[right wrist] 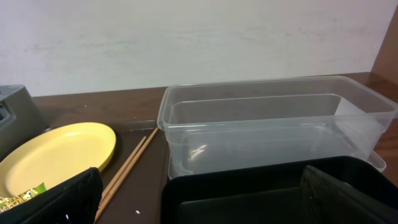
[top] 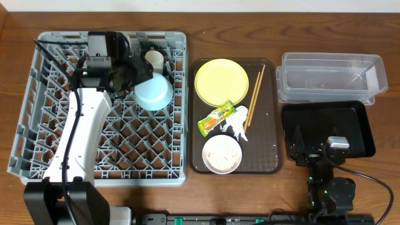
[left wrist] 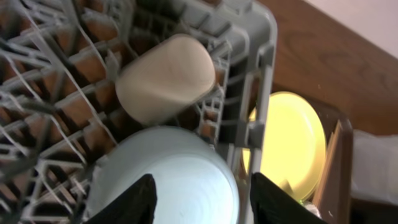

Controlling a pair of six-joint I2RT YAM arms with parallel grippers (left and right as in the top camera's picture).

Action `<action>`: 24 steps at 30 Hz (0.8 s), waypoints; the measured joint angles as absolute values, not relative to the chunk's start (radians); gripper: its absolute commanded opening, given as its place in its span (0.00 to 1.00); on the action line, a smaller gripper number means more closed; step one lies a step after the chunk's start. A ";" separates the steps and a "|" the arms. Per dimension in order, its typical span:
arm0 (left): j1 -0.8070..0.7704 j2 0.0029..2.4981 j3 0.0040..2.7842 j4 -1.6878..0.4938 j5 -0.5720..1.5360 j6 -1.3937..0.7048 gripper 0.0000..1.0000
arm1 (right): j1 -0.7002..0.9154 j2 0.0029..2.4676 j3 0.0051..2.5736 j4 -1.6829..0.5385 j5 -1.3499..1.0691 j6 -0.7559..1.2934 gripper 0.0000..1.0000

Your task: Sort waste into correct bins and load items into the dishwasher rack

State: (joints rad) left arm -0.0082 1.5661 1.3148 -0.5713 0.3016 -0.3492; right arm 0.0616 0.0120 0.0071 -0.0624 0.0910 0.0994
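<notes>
Left claw (left wrist: 204, 202) hung over blue bowl (top: 154, 92) near far right corner of rack (top: 182, 112), beside cream cup (top: 154, 60). Fingers straddled bowl; grasping or released, I could not tell. Bowl sat tilted among pegs, I judged for draining. Right claw (top: 310, 149) spread wide, empty, over black tray (top: 350, 119) near edge, ready for waste. Plate (top: 221, 81), chopsticks (top: 254, 94), wrapper (top: 216, 119) lay on brown tray (top: 272, 150).
</notes>
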 measured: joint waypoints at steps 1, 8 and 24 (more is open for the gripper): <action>-0.011 1.569 1.315 -0.559 0.287 -0.350 0.43 | 0.062 0.012 0.007 -0.062 0.091 0.099 0.99; -0.054 1.655 1.315 -0.469 0.236 -0.350 0.27 | 0.062 0.012 0.007 -0.062 0.091 0.099 0.99; -0.071 1.714 1.315 -0.507 0.226 -0.340 0.23 | 0.062 0.012 0.007 -0.062 0.091 0.099 0.99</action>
